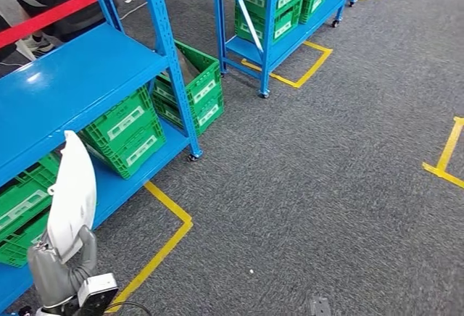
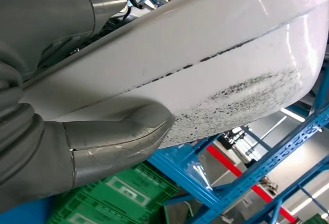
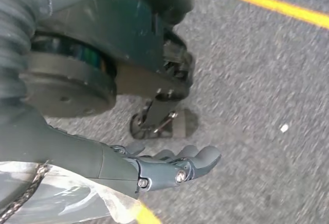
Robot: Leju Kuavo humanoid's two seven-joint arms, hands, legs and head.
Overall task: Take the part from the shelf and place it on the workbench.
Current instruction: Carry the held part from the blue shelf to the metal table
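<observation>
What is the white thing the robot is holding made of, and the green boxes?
The white part in the left hand looks like smooth, glossy plastic: light glints off it, though black speckles mark one area. Painted metal is possible. The green crates look like molded plastic, matte, with ribbed lattice walls.

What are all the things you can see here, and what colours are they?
White part: one, white with black speckles, held upright by the left hand, in front of the near shelf.
Near shelf: one, blue, on wheels, at the left.
Far shelf: one, blue, further back near the middle.
Green crates: several, green with white labels, on the low levels of both shelves.
Floor tape: several lines, yellow, on the grey carpet around the shelves.
Red stripe: one, red, behind the near shelf.
Left hand: one, grey, low at the left, gripping the white part.
Right hand: one, dark grey, hanging over the carpet, holding nothing.
</observation>
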